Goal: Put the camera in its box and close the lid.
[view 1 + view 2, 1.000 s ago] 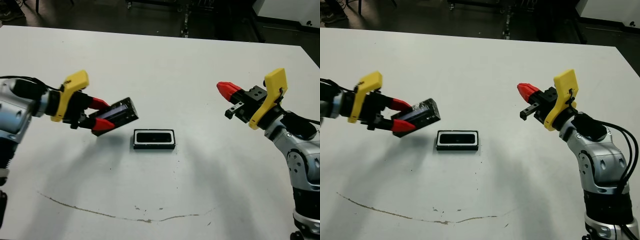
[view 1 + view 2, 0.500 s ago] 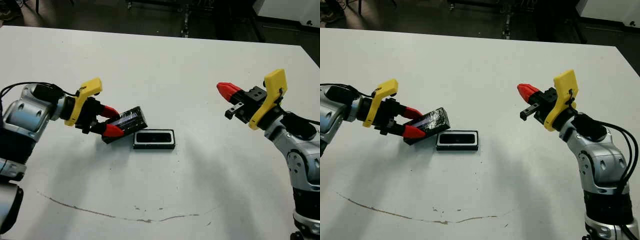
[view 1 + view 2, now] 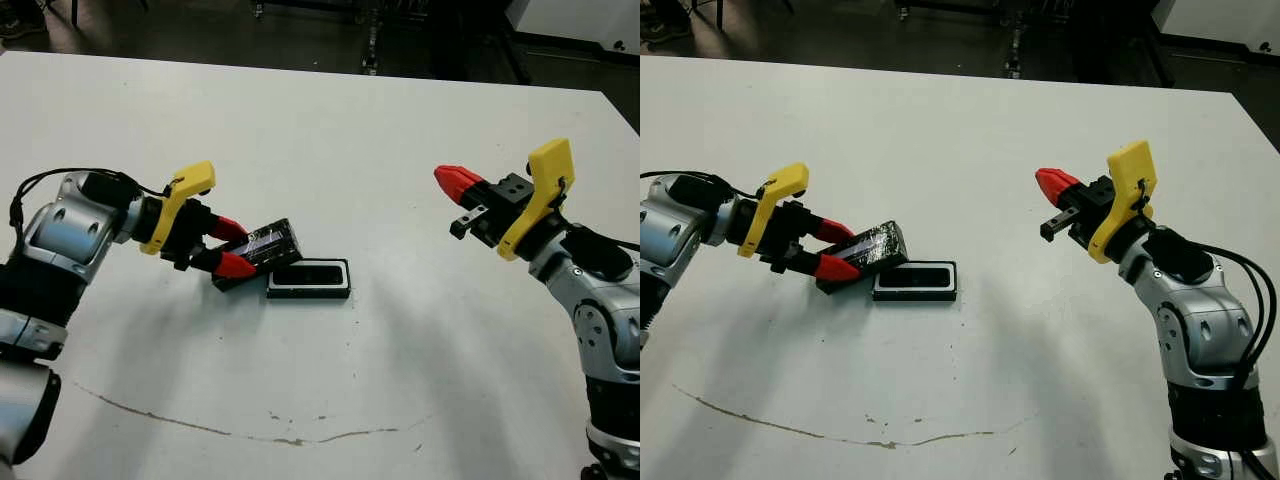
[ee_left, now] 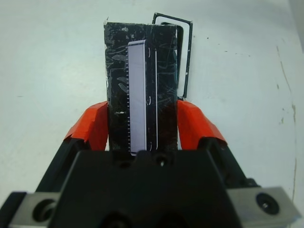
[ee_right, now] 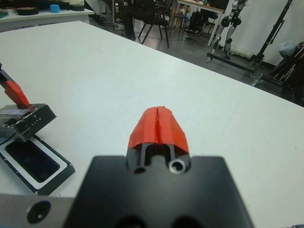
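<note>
- Already the left gripper (image 3: 226,248) was clamped on the lid (image 3: 262,247), tilted over the box (image 3: 309,278).
- Misaligned, it could jam crooked.
- Right gripper (image 3: 452,181) stayed pinched together, empty.

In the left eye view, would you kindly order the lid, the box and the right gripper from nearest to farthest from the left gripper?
1. The lid: clamped in the left gripper.
2. The box: on the table just beside the lid's far end.
3. The right gripper: raised, far across on the robot's right.
</note>
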Motion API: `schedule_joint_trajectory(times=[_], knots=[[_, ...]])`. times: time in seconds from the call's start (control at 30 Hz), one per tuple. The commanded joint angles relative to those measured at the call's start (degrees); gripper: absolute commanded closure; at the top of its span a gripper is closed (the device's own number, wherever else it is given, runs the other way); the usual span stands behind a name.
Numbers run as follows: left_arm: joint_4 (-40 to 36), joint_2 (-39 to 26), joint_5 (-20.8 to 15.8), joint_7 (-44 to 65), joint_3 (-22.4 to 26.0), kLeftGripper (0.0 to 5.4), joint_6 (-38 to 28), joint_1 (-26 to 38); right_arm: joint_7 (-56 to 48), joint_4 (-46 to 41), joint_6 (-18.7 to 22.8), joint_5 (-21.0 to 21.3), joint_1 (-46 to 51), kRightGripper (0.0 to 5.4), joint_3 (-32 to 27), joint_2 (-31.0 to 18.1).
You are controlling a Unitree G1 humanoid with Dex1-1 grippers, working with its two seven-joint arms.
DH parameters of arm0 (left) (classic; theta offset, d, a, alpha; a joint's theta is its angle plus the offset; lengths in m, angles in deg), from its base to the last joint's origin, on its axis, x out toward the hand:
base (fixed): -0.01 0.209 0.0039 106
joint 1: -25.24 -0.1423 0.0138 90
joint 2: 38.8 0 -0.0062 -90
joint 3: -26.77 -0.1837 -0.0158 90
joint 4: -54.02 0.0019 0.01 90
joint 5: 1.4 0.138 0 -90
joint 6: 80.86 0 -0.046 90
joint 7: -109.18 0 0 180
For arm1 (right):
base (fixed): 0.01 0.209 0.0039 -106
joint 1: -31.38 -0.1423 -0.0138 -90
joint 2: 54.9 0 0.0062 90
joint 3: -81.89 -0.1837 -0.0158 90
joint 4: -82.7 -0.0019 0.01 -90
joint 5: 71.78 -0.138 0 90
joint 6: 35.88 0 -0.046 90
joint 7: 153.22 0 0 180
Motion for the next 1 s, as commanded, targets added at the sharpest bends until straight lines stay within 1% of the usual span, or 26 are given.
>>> schedule_joint_trajectory(times=[0.03, 0.33, 0.57, 0.77, 0.9, 1.0], knots=[[0.64, 0.60, -0.47, 0.97, -0.14, 2.24, -0.26, -0.17, 0.10, 0.38, 0.53, 0.09, 0.61, 5.40, -0.16, -0.77], [0.20, 1.91, -0.59, 1.97, -1.26, 2.24, 0.15, -0.72, 0.59, -0.40, 1.87, -0.32, 0.77, 5.40, -0.35, -0.86], [-0.63, 2.49, -1.19, 2.83, -2.29, 2.24, 2.08, -1.20, 0.39, -0.12, 1.40, -0.38, 0.98, 5.40, -0.53, -0.89], [-1.06, 3.43, -1.22, 3.11, -3.21, 2.24, 2.34, -1.36, 0.05, -0.01, 1.26, -0.60, 1.06, 5.40, -0.54, -0.91], [-0.77, 4.49, -1.43, 3.36, -3.59, 2.24, 1.06, -1.73, 0.32, -0.27, 1.53, -0.49, 1.16, 5.40, -0.49, -0.97], [-0.83, 5.26, -1.17, 3.07, -4.41, 2.24, 1.98, -1.78, 0.14, -0.07, 1.03, -0.18, 1.13, 5.40, -0.36, -1.13]])
